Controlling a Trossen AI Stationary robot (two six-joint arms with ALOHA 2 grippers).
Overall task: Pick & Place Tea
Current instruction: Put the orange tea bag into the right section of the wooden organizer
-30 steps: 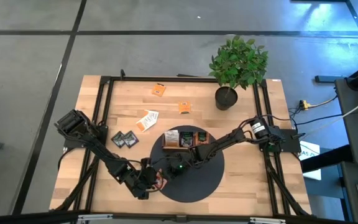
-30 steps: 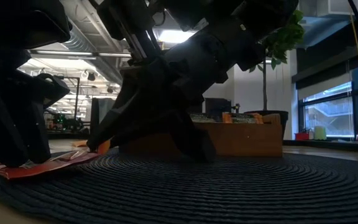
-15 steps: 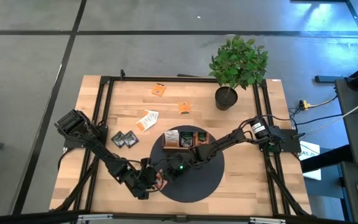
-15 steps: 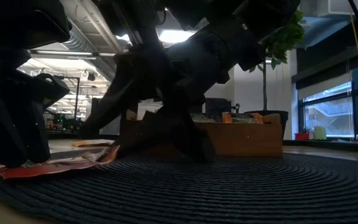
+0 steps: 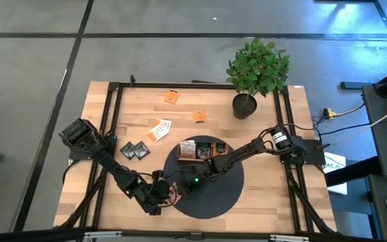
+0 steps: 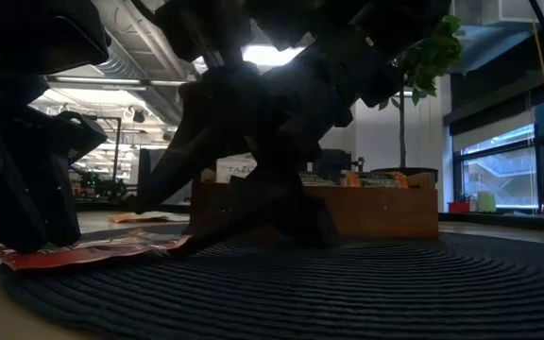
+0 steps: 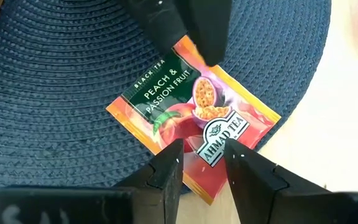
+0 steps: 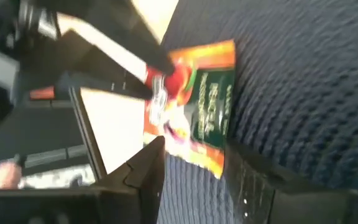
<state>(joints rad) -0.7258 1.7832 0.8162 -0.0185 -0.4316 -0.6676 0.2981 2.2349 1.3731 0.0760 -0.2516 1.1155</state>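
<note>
An orange-and-red tea sachet (image 7: 185, 106) (image 5: 174, 195) lies flat at the left edge of the round blue mat (image 5: 213, 195), one corner over the wooden table. My left gripper (image 7: 202, 158) (image 5: 161, 196) is open, fingertips over the sachet's near corner. My right gripper (image 8: 194, 171) (image 5: 188, 183) is open over the sachet's far end (image 8: 197, 106). It shows as dark fingers (image 7: 194, 28) in the left wrist view. Behind them the wooden tray (image 5: 200, 160) rests on the mat's far edge with sachets standing in it. My left gripper has both fingertips (image 7: 174, 155) above the sachet's near corner (image 7: 205, 180), pointing down; the corner shows in the gap between them. I cannot tell whether they press on it. My right gripper has its spread fingers (image 8: 151, 165) over the sachet's far end; I cannot tell whether they touch it.
Loose sachets lie on the table beyond the mat: two orange (image 5: 172, 97) (image 5: 199, 115), a white-and-orange one (image 5: 158, 129), two black (image 5: 134, 150). A potted plant (image 5: 246, 102) stands at the far right. The table's near right part is bare wood.
My right gripper has opened and let go of the sachet's far end, which it held raised. That end has dropped onto the mat, so the sachet lies flat. Its near end under my left gripper has stayed in place.
</note>
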